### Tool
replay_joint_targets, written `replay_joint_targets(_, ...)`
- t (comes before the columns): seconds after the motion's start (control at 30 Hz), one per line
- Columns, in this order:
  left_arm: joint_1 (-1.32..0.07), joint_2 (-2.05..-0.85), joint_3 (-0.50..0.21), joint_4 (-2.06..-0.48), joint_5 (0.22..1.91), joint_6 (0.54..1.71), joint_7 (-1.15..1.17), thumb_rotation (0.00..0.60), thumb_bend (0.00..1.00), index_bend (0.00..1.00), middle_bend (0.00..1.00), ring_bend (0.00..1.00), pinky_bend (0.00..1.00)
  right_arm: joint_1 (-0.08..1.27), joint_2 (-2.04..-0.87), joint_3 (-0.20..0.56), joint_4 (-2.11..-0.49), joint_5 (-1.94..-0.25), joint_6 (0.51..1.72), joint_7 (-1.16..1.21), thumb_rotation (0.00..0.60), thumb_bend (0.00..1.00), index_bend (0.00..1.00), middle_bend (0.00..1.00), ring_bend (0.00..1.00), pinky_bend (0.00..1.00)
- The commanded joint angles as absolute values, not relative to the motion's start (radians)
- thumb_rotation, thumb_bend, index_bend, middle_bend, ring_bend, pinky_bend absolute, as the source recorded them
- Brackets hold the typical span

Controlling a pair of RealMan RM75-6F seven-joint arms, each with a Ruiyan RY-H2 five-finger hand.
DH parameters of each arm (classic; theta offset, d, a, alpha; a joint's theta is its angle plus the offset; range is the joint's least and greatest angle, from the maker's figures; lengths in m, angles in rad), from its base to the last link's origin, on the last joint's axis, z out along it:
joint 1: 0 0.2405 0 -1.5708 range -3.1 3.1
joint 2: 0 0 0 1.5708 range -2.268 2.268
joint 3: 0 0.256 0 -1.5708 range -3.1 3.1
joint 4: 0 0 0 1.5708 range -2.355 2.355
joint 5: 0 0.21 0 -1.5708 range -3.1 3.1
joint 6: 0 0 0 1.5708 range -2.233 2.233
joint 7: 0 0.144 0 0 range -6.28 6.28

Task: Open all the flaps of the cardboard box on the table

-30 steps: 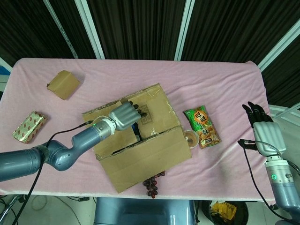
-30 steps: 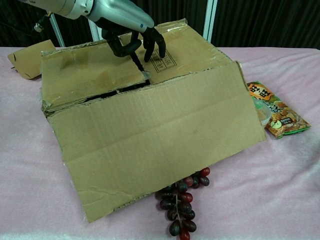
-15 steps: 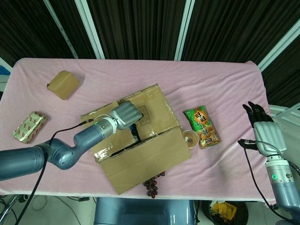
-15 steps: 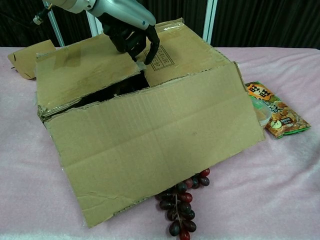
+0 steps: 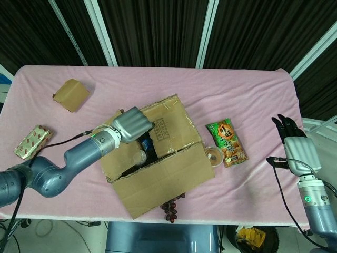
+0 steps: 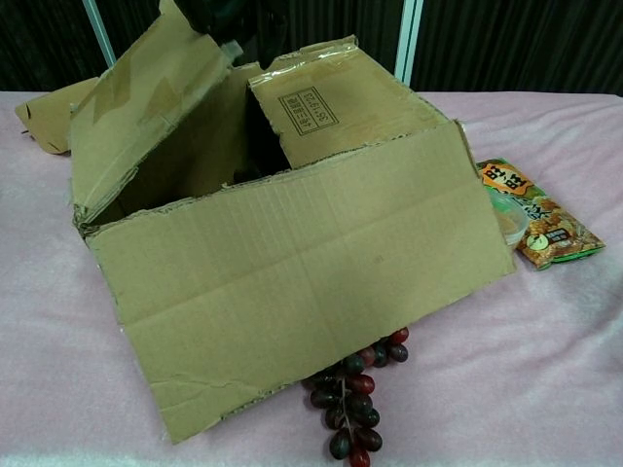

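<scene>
Nearest the robot, a bunch of dark grapes (image 6: 355, 409) lies on the pink tablecloth (image 6: 545, 389), partly under the box's front flap (image 6: 302, 292), which is folded out and down twd the table edge; that flap is judged done. The cardboard box (image 5: 158, 158) sits mid-table, slightly left of centre.

Step in hand: the left side flap (image 6: 146, 107) is tilted up, roughly half raised. The left hand (image 5: 130, 125) is at its free edge, fingers curled over/around it as far as can be told; the grasp itself is hidden in the head view and cropped at the top of the chest view. To do it well, the flap should be swung outward past vertical, pivoting abt its crease, w/o dragging the box sideways. Contents inside include a dark blue item and a clear plastic one.

The printed flap (image 6: 331, 102) beyond is lying flat, closed; it is judged next.

Further right, a snack packet (image 5: 227, 141) is near the box, not touching. The right hand (image 5: 295, 147) is held well apart at the table's right end, released, fingers extended, nothing in it.

Far left: a small cardboard piece (image 5: 71, 95) and a foil-wrapped block (image 5: 32, 142).
</scene>
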State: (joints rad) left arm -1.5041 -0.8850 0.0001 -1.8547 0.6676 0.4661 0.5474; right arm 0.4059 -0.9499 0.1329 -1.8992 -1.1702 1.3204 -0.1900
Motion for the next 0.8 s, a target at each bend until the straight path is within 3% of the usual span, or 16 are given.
replay_joint_targets(0.03,-1.495,-0.791,-0.003,-1.929,0.696,0.460,0.514,0.600,1.00,0.36,0.59,0.46,0.53,0.404,-0.950,0.135,-1.900,-1.171,1.318,-0.189,0.600,0.19,0.00,0.00,0.00,0.25)
replay_joint_targets(0.43,-1.417,-0.540,-0.018,-2.095,0.792,0.418,0.427,0.600,1.00,0.36,0.59,0.46,0.53,0.396,-0.952,0.144,-1.908,-1.181,1.307,-0.197,0.600,0.19,0.00,0.00,0.00,0.25)
replay_joint_targets(0.8,-1.208,-0.322,-0.040,-2.236,0.988,0.461,0.318,0.600,1.00,0.35,0.59,0.46,0.53,0.391,-0.954,0.152,-1.907,-1.180,1.293,-0.196,0.600,0.19,0.00,0.00,0.00,0.25)
